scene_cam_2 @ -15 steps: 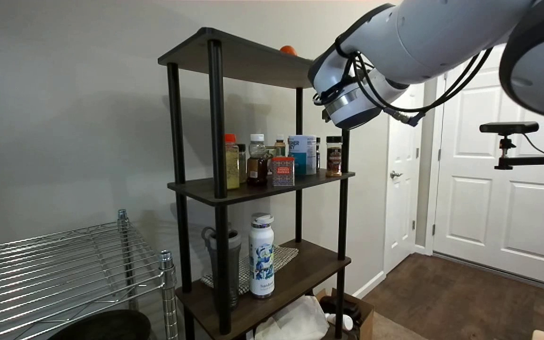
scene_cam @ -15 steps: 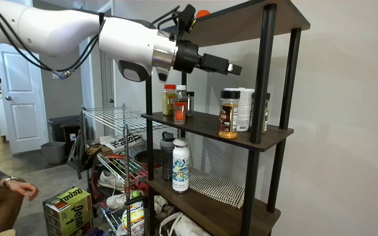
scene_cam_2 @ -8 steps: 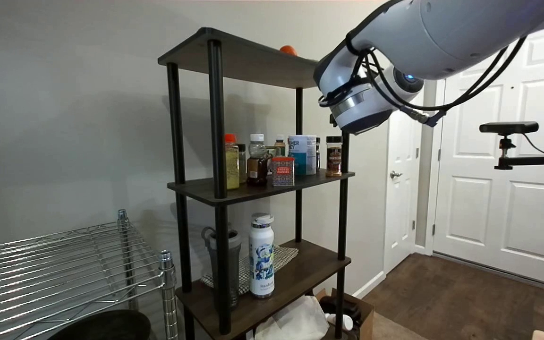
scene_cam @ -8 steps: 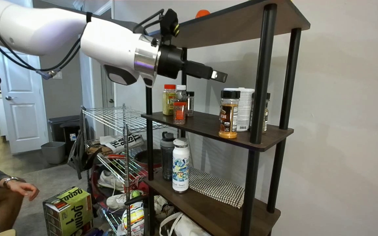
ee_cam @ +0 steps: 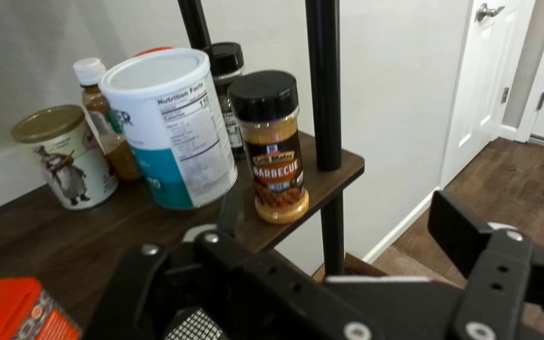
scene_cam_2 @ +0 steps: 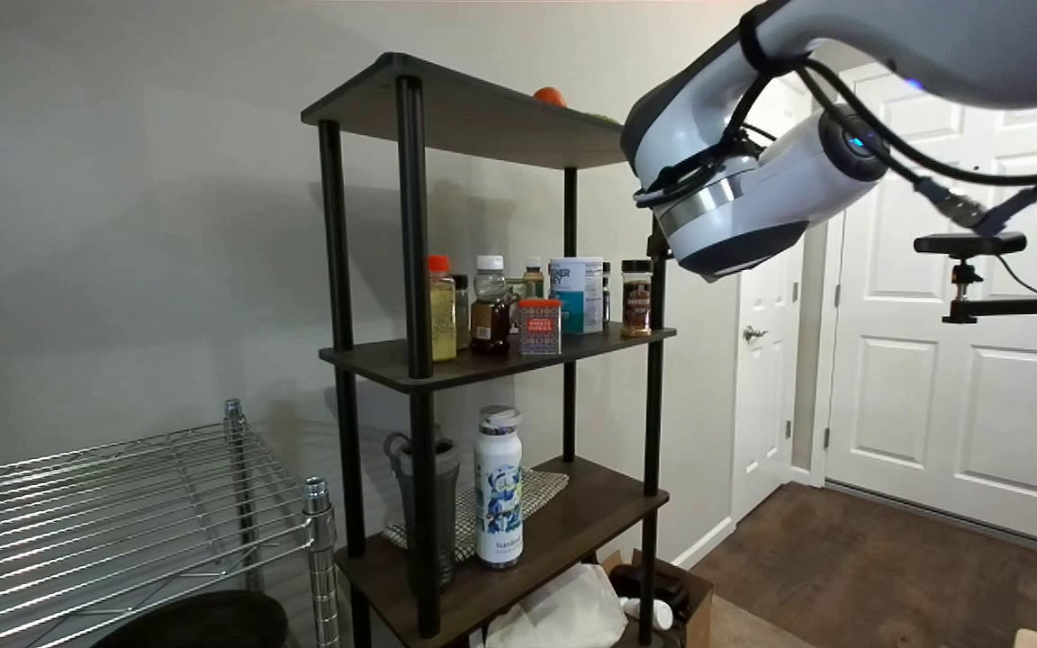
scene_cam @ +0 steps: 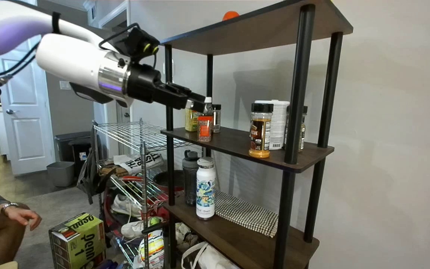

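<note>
My gripper is open and empty in the wrist view (ee_cam: 343, 219), its two fingers wide apart. In an exterior view the gripper (scene_cam: 196, 104) hangs in front of the shelving unit, above the middle shelf (scene_cam: 233, 141). There its tips overlap the red spice tin (scene_cam: 204, 129) and a yellow-green jar (scene_cam: 191, 120). A barbecue seasoning bottle (ee_cam: 276, 165) with a black lid stands upright near the shelf's front edge, beyond the left finger and apart from it. A white and teal tub (ee_cam: 177, 137) stands beside it. The red tin's lid (ee_cam: 0, 304) shows at lower left.
Black posts (ee_cam: 325, 85) rise at the shelf's corners. A gold-lidded can (ee_cam: 66, 158) and more bottles stand behind. The lower shelf holds a white bottle (scene_cam: 205, 188) and a dark bottle (scene_cam: 190, 178). A wire rack (scene_cam: 142, 130) stands alongside. A person's hand (scene_cam: 22, 216) is at lower left.
The arm has drawn back from the shelf's far end and lowered, moving left in an exterior view. The gripper has turned, so both fingers show. The items on the shelves have not moved.
</note>
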{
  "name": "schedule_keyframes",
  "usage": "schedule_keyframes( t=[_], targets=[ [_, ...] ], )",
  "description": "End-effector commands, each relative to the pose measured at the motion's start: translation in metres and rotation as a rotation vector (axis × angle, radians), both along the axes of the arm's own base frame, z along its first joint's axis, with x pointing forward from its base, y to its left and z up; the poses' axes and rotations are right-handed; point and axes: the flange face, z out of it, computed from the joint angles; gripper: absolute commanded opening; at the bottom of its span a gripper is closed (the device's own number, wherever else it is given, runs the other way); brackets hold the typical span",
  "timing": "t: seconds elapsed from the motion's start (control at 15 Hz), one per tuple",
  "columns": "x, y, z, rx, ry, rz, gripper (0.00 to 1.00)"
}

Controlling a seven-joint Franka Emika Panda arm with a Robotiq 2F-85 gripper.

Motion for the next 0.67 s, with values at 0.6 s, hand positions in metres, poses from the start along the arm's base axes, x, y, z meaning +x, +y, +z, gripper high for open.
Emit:
schedule_keyframes(
  t=[0.6],
  targets=[
    [-0.0357,0.0169,-0.0121,0.093,0.024,0.087,1.0]
  ],
)
